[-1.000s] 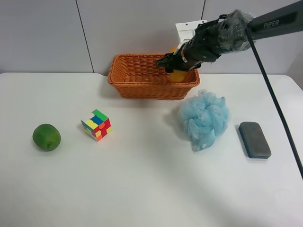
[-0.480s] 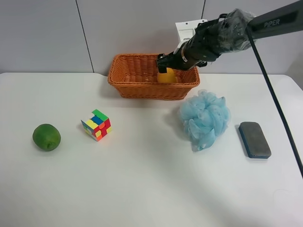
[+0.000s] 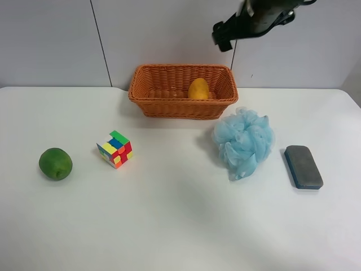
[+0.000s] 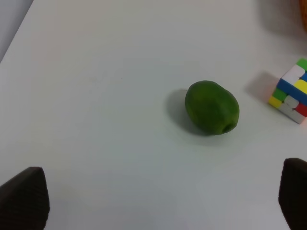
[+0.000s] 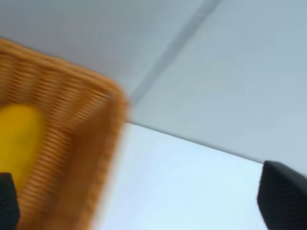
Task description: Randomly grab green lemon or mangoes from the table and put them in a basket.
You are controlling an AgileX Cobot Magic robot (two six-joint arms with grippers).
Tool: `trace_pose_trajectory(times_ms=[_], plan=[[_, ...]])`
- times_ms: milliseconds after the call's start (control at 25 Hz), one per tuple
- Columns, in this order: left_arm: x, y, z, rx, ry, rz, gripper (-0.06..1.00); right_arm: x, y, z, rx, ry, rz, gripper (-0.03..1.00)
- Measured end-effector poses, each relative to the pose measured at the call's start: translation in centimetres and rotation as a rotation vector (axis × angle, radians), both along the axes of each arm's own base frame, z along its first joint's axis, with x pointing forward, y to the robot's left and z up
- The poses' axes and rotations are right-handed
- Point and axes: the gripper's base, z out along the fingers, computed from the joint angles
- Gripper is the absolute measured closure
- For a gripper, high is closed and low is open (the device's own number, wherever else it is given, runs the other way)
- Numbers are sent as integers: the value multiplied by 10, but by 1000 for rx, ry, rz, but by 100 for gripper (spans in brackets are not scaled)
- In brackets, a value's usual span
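Note:
The yellow-orange mango (image 3: 198, 89) lies inside the wicker basket (image 3: 163, 104) at the back of the white table (image 3: 169, 226). My right gripper (image 3: 223, 36) hangs high above the basket's right end, open and empty. In the blurred right wrist view the gripper (image 5: 144, 201) has its fingertips (image 5: 283, 196) wide apart, with the mango (image 5: 19, 139) and basket (image 5: 72, 158) below. The green lemon (image 3: 55, 164) rests on the table at the exterior high view's left. In the left wrist view my open, empty left gripper (image 4: 158, 201) is above the table, short of the lemon (image 4: 212, 107).
A multicoloured puzzle cube (image 3: 115, 149) stands beside the lemon; it also shows in the left wrist view (image 4: 290, 91). A blue bath pouf (image 3: 243, 141) and a grey sponge (image 3: 303, 166) lie at the exterior high view's right. The left arm is out of the exterior view.
My right gripper let go of the mango in the basket and rose up and away from it. The mango now lies free in the basket. The lemon has not moved.

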Motion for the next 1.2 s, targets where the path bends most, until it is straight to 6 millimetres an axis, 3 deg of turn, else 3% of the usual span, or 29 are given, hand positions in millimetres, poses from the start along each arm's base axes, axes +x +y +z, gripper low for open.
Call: trace_pose_trajectory(times_ms=[160, 320, 520, 640, 800, 1200], plan=[[0, 0, 0, 0, 0, 0, 0, -27, -47, 41, -14, 71, -40, -2], [0, 0, 0, 0, 0, 0, 0, -67, -95, 76, 2, 163, -33, -2], [0, 0, 0, -1, 0, 0, 0, -121, -148, 103, 93, 287, -41, -2], [0, 0, 0, -1, 0, 0, 0, -147, -170, 113, 153, 248, -105, -2], [0, 0, 0, -1, 0, 0, 0, -188, -175, 109, 185, 213, -153, -2], [0, 0, 0, 0, 0, 1, 0, -287, -140, 67, 315, -99, -71, -2]])
